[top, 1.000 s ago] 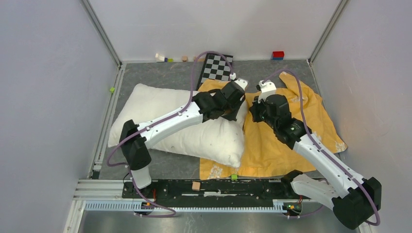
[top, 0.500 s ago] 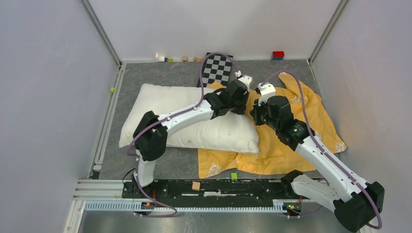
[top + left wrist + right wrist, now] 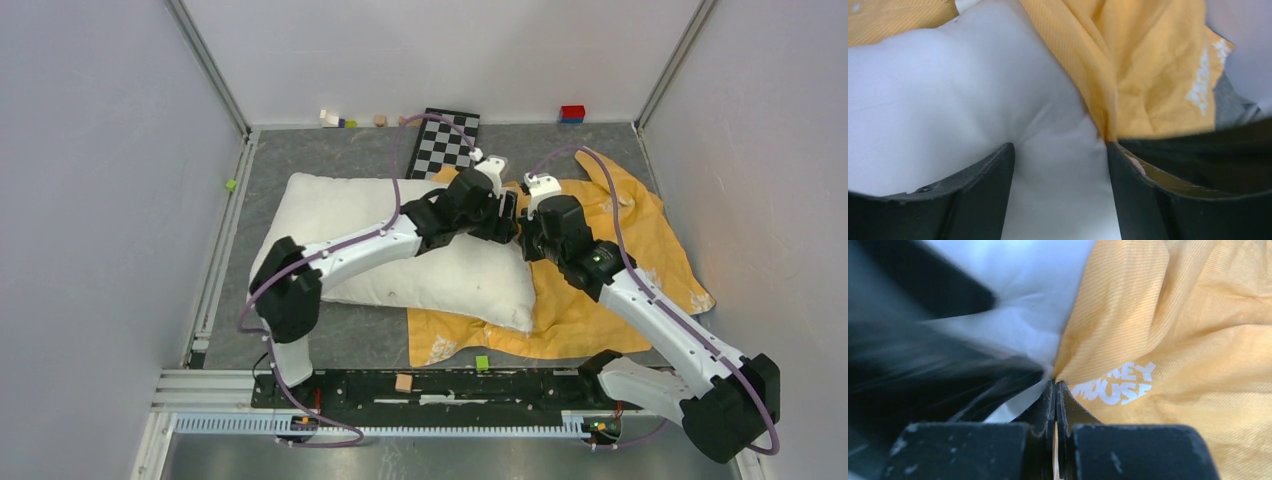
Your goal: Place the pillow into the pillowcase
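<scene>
Pillow (image 3: 380, 240) has slid right and squared up over the last second. Its right end now overlaps the left part of the pillowcase (image 3: 620, 250), but it is on top of it, not inside. The rest of the case lies flat and rumpled on the right of the table.

Left arm has swung in towards the right one, so the two wrists nearly meet at the far right corner of the pillow.

Left gripper (image 3: 1058, 150): jaws set wide, a bulge of pillow showing between them, not gripped, the case hem against one finger.

Right gripper (image 3: 1055, 385): jaws pressed together, looks clamped on the case hem.

My read: the pillow corner is lined up at the opening, insertion not started.
</scene>
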Action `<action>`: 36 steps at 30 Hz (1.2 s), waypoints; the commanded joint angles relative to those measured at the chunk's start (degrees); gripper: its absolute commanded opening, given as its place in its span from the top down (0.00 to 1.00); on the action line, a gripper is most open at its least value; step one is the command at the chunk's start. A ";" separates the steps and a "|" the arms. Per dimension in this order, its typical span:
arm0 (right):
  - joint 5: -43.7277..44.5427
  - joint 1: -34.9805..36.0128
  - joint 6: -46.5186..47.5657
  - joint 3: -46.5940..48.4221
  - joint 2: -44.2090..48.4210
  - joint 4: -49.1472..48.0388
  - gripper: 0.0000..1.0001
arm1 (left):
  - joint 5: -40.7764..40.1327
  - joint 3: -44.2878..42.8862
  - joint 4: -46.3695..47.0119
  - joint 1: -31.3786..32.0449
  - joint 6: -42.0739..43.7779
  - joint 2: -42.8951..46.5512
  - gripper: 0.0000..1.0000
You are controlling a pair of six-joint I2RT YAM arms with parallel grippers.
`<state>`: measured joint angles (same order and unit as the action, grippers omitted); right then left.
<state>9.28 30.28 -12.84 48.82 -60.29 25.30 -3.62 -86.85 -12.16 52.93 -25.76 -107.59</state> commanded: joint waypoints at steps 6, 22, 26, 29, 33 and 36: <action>2.27 -0.09 -1.16 1.90 -1.19 -0.56 1.00 | 2.00 7.17 -12.48 3.80 1.64 20.68 0.11; 10.97 -0.57 -5.11 0.43 3.49 6.57 0.80 | -16.37 6.27 -12.95 7.75 0.13 3.47 0.95; 11.18 -0.60 -5.96 -2.24 7.32 8.71 0.54 | -8.66 6.29 -11.57 4.93 -0.19 4.46 0.98; 9.87 -0.58 -7.49 -5.53 9.99 8.65 0.52 | -5.05 6.15 -11.50 3.94 -0.82 4.56 0.98; 6.96 -0.50 -10.11 -10.90 11.42 4.75 0.51 | -1.02 6.71 -10.69 2.37 -2.10 5.07 0.98; 5.99 -0.49 -11.01 -13.48 10.48 0.31 0.47 | -0.41 6.51 -10.77 1.99 -2.02 5.51 0.98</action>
<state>17.04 29.63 -21.02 37.95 -49.21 31.53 -4.69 -80.73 -20.88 56.62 -26.15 -102.39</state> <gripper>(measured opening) 0.506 0.051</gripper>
